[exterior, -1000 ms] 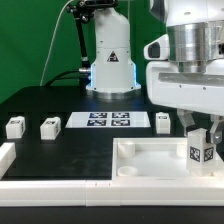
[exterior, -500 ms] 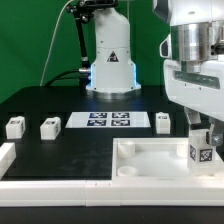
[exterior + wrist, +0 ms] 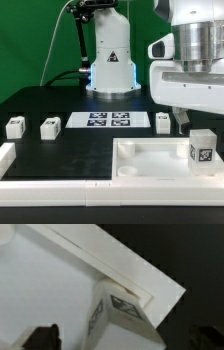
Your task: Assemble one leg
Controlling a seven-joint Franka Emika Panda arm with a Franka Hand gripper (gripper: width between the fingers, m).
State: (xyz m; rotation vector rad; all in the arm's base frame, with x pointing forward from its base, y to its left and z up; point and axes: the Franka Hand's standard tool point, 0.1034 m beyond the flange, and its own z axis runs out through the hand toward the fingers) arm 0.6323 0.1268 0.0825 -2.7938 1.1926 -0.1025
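One leg (image 3: 203, 148), a small white block with a square marker tag on its face, stands upright in the corner of the large white square piece (image 3: 150, 158) at the exterior view's right. My gripper (image 3: 200, 122) hovers just above it, jaws spread, not touching it. In the wrist view the leg (image 3: 122, 311) rises between the two dark fingertips (image 3: 42, 336), with gaps on both sides, over the white piece's corner (image 3: 60, 286). Three more legs (image 3: 14, 127) (image 3: 49, 127) (image 3: 163, 121) sit on the black table.
The marker board (image 3: 108, 120) lies flat mid-table between the loose legs. A white rail (image 3: 60, 186) runs along the table's front edge with a white end block (image 3: 5, 154) at the left. The robot base (image 3: 110, 60) stands at the back.
The gripper has opened its jaws and let the leg go. The leg stays standing in the white piece's corner.
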